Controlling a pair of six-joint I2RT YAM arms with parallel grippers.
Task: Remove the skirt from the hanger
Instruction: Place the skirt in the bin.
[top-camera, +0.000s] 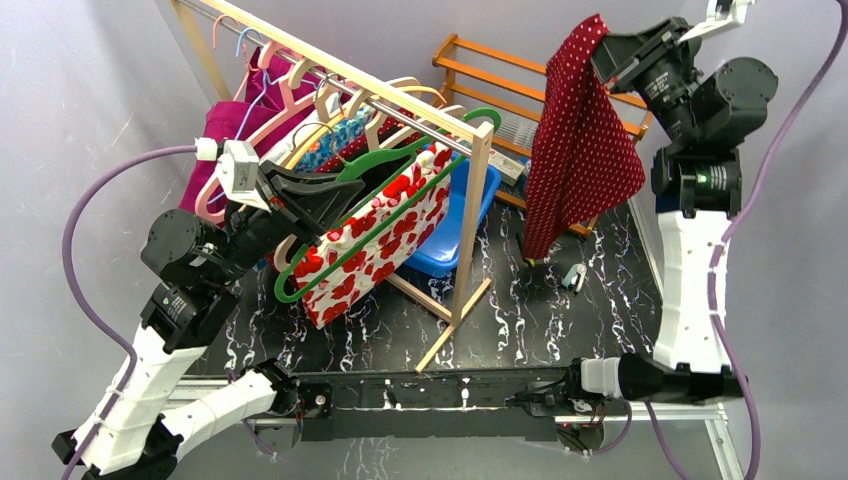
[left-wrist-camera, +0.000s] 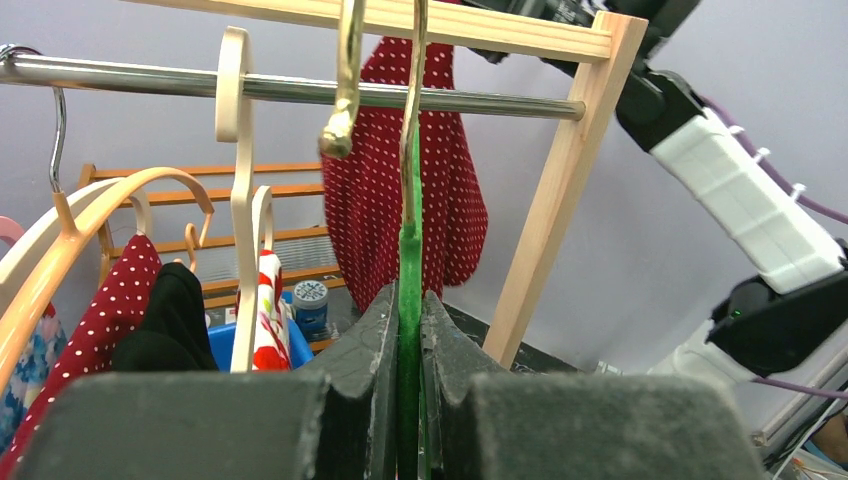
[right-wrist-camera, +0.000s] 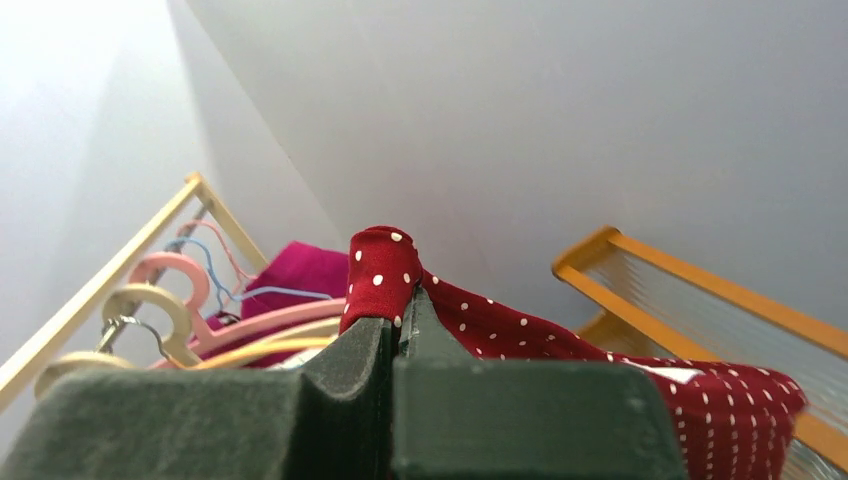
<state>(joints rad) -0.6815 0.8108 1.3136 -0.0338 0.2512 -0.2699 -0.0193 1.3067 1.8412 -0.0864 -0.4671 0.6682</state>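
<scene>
1. At the near left of the black worktop (top-camera: 540, 300), the left jaws are closed on the flat body of a green hanger (left-wrist-camera: 408, 270). The hanger rises between them toward the rail (left-wrist-camera: 150, 80).
2. The hanger lies against a red-and-white floral cloth (top-camera: 375, 245) at the near end of the rack (top-camera: 478, 210). A blue bin (top-camera: 450, 245) sits just behind that cloth.
3. Farther along the rail hang pink hangers (top-camera: 290, 80), wooden ones and other clothes.
4. At the far right, the right jaws are raised high and pinched shut on a fold at the top of the red dotted skirt (top-camera: 580, 150).
5. The skirt hangs free below those jaws, off the green hanger and well apart from it and the left jaws.
6. An orange shelf (top-camera: 480, 65) stands behind the skirt by the far wall.
</scene>
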